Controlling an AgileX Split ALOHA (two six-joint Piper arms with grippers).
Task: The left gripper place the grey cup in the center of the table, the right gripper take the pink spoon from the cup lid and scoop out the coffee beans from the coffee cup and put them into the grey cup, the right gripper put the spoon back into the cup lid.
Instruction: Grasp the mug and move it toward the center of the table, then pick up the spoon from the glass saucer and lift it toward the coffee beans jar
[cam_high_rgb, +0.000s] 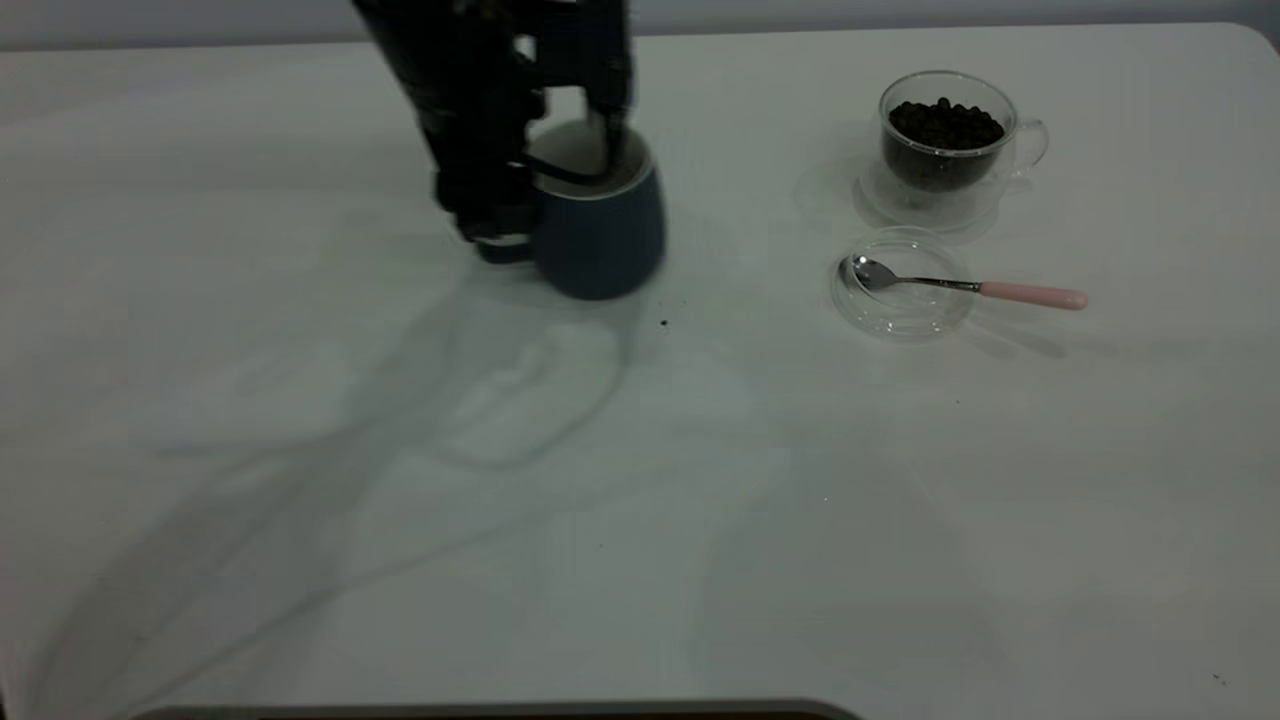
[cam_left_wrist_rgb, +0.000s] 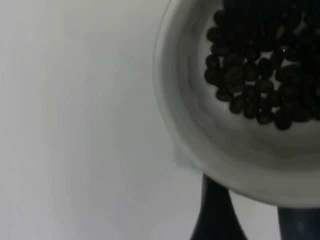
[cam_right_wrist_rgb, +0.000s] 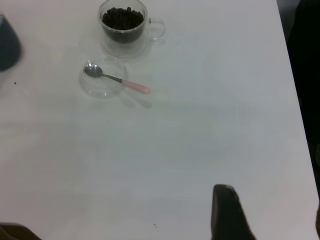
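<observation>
Nearest the camera it's just bare white worktop with arm shadows across it. Further back, around the middle toward the far edge, the left pincer is open over the grey cup: one finger inside the rim, the rest of it outside by the handle. The left wrist view looks straight into the cup's white interior, and there's a pile of dark beans in there.

Over toward the far right corner, the coffee cup sits full of coffee beans. Just beside it on the near side is the cup lid, with the pink spoon lying in it, bowl on the glass, pink handle poking over the rim toward the right edge.

Right pincer hangs by the right edge; it's part open.
</observation>
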